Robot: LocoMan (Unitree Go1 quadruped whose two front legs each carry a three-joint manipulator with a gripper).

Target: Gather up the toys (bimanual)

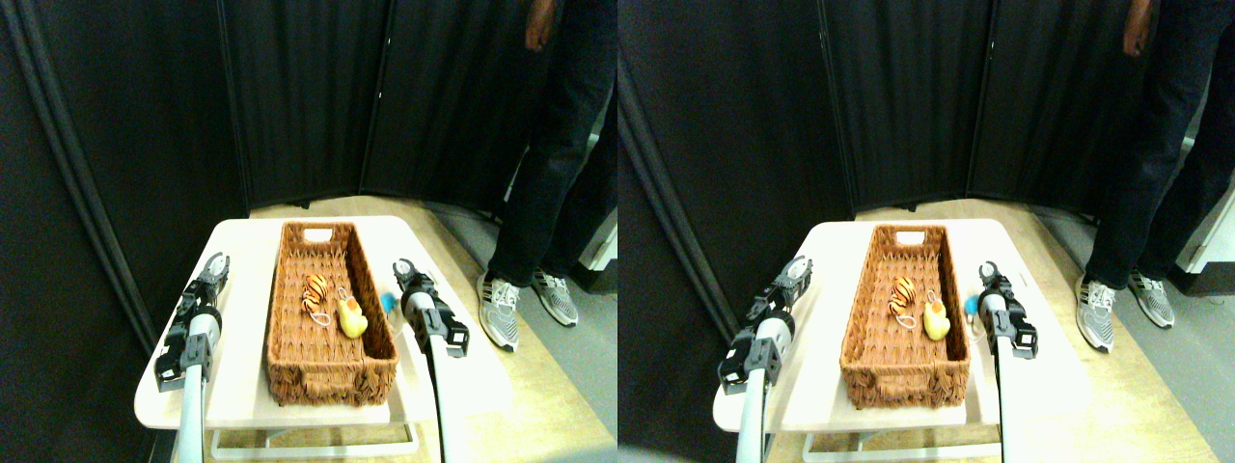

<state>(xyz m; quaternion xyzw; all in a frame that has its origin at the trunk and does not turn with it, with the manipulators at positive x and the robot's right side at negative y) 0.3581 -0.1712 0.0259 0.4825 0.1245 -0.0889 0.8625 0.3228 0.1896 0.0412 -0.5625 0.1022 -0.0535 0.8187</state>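
An orange-black striped tiger toy [315, 289] and a yellow duck toy [351, 317] lie side by side inside the long brown wicker basket [289, 328] on the white table [241, 386]. A blue toy [388, 303] sits on the table just right of the basket, partly hidden behind my right manipulator. My right gripper [402, 267] hovers near the blue toy, its jaws apart and empty. My left gripper [218, 262] stands open over the table left of the basket, nothing between its fingers.
A person in dark trousers and grey-white sneakers [502, 307] stands on the floor to the right of the table. Black curtain panels [289, 96] close off the back and left. The table's front edge lies near the bottom of the view.
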